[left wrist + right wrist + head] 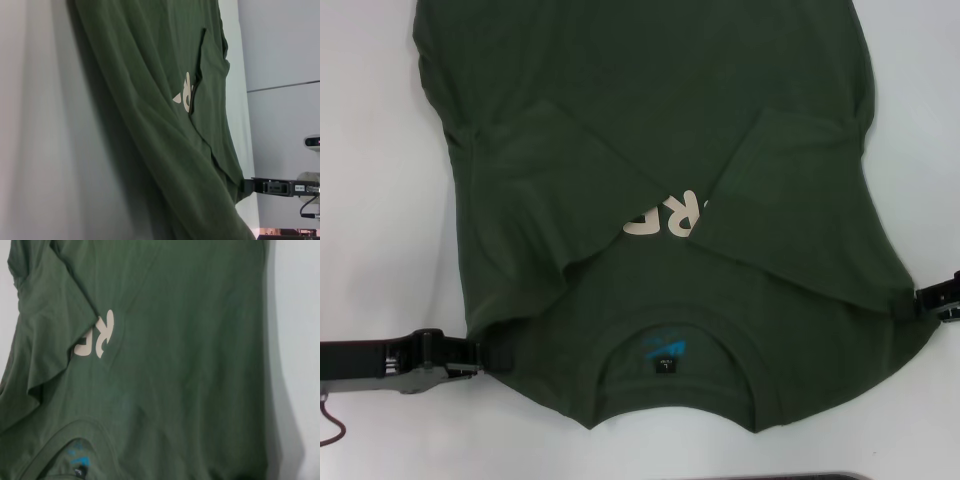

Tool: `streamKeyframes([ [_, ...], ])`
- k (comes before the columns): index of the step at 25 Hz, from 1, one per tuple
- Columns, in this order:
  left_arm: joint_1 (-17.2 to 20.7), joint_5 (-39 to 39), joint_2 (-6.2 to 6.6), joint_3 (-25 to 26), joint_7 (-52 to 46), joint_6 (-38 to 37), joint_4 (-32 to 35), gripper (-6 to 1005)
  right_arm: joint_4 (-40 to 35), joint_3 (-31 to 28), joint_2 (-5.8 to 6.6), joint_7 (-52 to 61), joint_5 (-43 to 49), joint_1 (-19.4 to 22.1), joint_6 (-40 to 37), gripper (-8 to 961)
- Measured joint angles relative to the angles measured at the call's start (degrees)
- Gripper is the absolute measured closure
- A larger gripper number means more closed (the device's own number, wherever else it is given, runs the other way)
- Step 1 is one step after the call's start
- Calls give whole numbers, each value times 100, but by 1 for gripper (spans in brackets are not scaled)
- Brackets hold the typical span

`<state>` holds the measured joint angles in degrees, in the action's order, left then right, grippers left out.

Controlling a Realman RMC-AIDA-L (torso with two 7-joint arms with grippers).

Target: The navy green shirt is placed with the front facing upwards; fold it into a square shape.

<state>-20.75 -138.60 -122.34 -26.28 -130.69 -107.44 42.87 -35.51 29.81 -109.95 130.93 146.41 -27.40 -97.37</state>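
Note:
The navy green shirt (650, 120) lies front up on the white table (370, 150), its collar with the blue label (665, 352) toward me. Both sleeves are folded in over the chest and cover most of the cream print (665, 222). My left gripper (498, 353) is at the shirt's left shoulder edge, shut on the cloth. My right gripper (910, 302) is at the right shoulder edge, closing on the cloth; it also shows in the left wrist view (246, 186). The shirt fills about half of the left wrist view (150, 100) and most of the right wrist view (190, 340).
Bare white table shows on both sides of the shirt. A thin red cord (330, 430) lies by my left arm at the near left. A dark strip (770, 476) runs along the near table edge.

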Motion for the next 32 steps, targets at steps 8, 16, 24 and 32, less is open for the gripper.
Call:
streamKeyframes([
  [8,-5,7,0,-1,0,-6,-8,974,-26,-5,8,-75,-18,13,-128,750],
  [16,-2,-54,48,-182,45,-149,32,973,-439,-14,-26,-80,-8,45,-413,911],
  [24,53,-682,127,-351,-16,-252,67,973,-1233,77,-274,-51,477,186,-953,911],
  [32,80,-1024,154,-330,-118,-278,117,972,-1360,21,-364,-67,736,303,-1036,911],
])
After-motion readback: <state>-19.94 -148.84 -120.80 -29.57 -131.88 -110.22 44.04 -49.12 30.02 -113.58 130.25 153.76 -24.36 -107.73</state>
